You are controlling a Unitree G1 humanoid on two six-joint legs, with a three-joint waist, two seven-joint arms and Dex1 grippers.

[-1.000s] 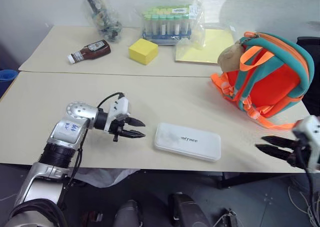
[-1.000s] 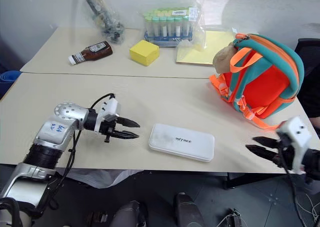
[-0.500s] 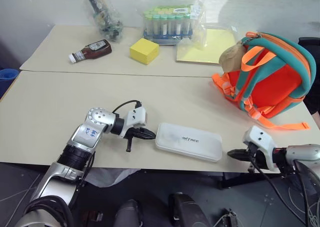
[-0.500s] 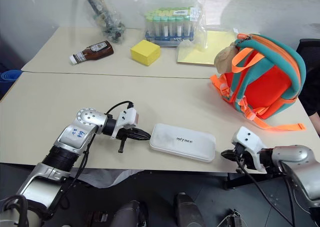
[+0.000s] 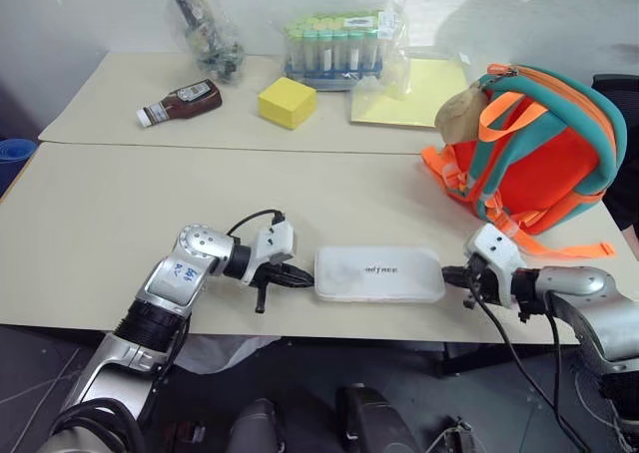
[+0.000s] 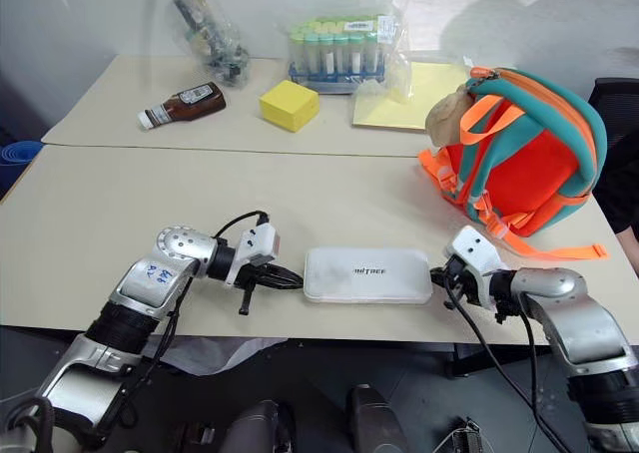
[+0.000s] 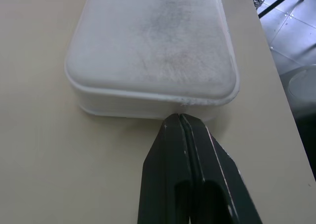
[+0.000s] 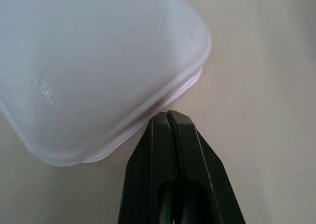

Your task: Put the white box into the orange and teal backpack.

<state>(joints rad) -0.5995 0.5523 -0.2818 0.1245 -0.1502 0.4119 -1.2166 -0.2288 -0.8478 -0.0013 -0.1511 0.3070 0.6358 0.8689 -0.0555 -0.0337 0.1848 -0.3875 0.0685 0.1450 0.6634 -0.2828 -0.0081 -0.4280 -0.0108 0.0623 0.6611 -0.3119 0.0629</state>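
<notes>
Both grippers had closed in on the white box [image 5: 379, 274] since the earlier frames, and the box itself had swung from a slanted lie to one roughly parallel with the near bench edge. The left gripper [image 5: 303, 278] stood with its two black fingers pressed together, tips touching the box's left short end; the right gripper [image 5: 448, 273], fingers likewise shut, met the opposite short end. Neither gripper clasped anything: the box was pinched between the two closed tips.

Handling, as judged: the box appeared rigid, smooth-skinned and light, a flat shell with rounded corners and a seam running round its side wall. Such a rounded, glossy wall would offer closed fingertips little purchase, so an end-to-end squeeze could let it slip or pivot out. The short ends, at the seam line, looked the most reliable contact; the broad top seemed too wide to span.

The box lay flat on the pale bench [image 5: 90, 204] near its front edge. The orange and teal backpack [image 5: 539, 154] stood upright well apart, toward the far right, with a tan plush piece [image 5: 461, 114] at its top.

Farther back sat a yellow cube block [image 5: 287, 101], a sauce bottle [image 5: 180, 103] on its side, a bagged tube rack [image 5: 334, 44], a yellow sheet [image 5: 424, 89] and a clear bag [image 5: 205, 29] of dark items, against a grey wall.
</notes>
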